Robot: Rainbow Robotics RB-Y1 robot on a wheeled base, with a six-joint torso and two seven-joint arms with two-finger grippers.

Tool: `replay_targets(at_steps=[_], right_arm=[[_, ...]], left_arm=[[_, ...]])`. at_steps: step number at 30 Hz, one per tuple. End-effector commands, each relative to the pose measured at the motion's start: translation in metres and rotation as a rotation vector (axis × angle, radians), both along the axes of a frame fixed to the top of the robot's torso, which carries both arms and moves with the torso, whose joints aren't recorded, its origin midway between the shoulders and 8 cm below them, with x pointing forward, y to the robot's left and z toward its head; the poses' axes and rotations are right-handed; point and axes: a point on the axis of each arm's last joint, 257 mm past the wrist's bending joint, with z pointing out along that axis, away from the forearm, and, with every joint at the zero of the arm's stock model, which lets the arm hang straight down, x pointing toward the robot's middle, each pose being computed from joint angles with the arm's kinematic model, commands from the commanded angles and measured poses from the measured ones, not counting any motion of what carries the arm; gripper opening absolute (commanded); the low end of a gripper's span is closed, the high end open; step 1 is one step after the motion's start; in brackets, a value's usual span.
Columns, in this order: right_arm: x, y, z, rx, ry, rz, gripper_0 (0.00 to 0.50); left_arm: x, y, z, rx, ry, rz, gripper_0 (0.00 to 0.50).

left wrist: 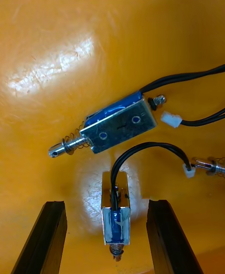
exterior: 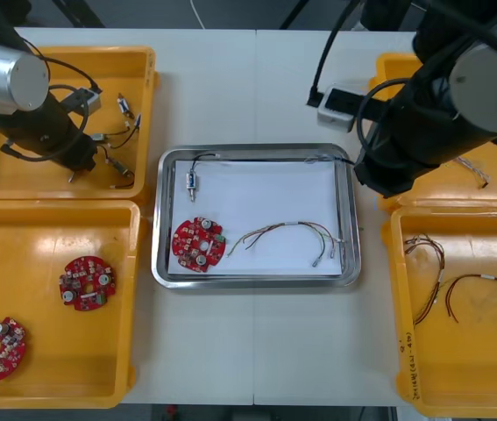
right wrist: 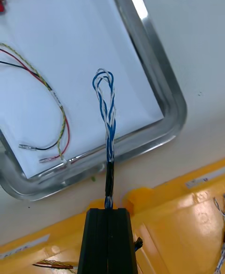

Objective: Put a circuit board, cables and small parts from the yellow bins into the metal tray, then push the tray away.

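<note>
Right gripper (right wrist: 108, 210) has its black fingers together, clamped on the end of a twisted blue and white cable (right wrist: 107, 114), whose free loop reaches out ahead of the fingertips over the white inside of the metal tray (right wrist: 161, 63), near a corner; I cannot tell whether the loop touches the tray. Beyond the loop lies a red and yellow cable (right wrist: 55, 97), and farther across the tray sit a circuit board (exterior: 198, 245) and a boxed metal part (exterior: 192, 182) on a black lead. Directly under the fingers is the rim of the metal tray. This looks like the delivery step for the cable: the next move calls for carrying it a little farther in past the rim, lowering, and parting the fingers so the whole length drops inside. Left gripper (left wrist: 107, 203) hangs in the far left bin (left wrist: 56, 30) with fingers wide apart, a small metal part (left wrist: 116, 220) standing between them but untouched, and a second small metal part (left wrist: 119, 126) just ahead. Closing there needs a squeeze on the part's body, clear of its black lead. The white tag on the red and yellow cable and the bin-rim labels are not readable.
</note>
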Motion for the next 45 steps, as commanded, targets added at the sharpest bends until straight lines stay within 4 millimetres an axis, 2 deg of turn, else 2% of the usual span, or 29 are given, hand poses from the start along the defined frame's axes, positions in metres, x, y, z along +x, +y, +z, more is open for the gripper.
replay_targets(at_steps=[1,5,8,12,15,16,18,20,27,34,40,45], right_arm=[[0.002,0.058,0.003,-0.038,-0.084,0.177,0.000],[0.008,0.090,-0.012,-0.043,-0.115,0.248,0.000],[0.014,0.106,-0.021,-0.039,-0.131,0.281,0.000],[0.023,0.119,-0.032,-0.072,-0.171,0.339,0.000],[0.034,0.118,-0.039,-0.112,-0.193,0.382,0.000],[0.036,0.118,-0.040,-0.114,-0.194,0.389,0.000],[0.044,0.115,-0.046,-0.128,-0.194,0.411,0.000],[0.050,0.114,-0.051,-0.134,-0.194,0.428,0.000],[0.066,0.105,-0.064,-0.163,-0.195,0.464,0.000],[0.072,0.096,-0.073,-0.182,-0.182,0.457,0.000],[0.075,0.088,-0.081,-0.218,-0.178,0.466,0.000],[0.077,0.086,-0.084,-0.235,-0.192,0.476,0.000]], left_arm=[[-0.002,-0.009,-0.013,0.024,0.007,-0.046,0.500],[-0.002,-0.010,-0.015,0.022,0.006,-0.043,0.500],[-0.002,-0.009,-0.017,0.020,0.003,-0.041,0.500],[-0.002,-0.008,-0.021,0.015,-0.003,-0.042,0.500],[-0.001,-0.008,-0.023,0.013,-0.006,-0.040,0.500],[-0.002,-0.007,-0.024,0.013,-0.005,-0.040,0.478],[-0.002,-0.008,-0.024,0.012,-0.003,-0.040,0.137],[-0.002,-0.008,-0.024,0.012,-0.004,-0.041,0.002],[-0.003,-0.006,-0.025,0.012,-0.002,-0.036,0.002],[-0.002,0.005,-0.015,0.020,-0.013,-0.028,0.002],[0.000,0.017,0.004,0.021,-0.035,-0.014,0.002],[-0.002,0.020,0.030,0.016,-0.050,-0.002,0.002]])
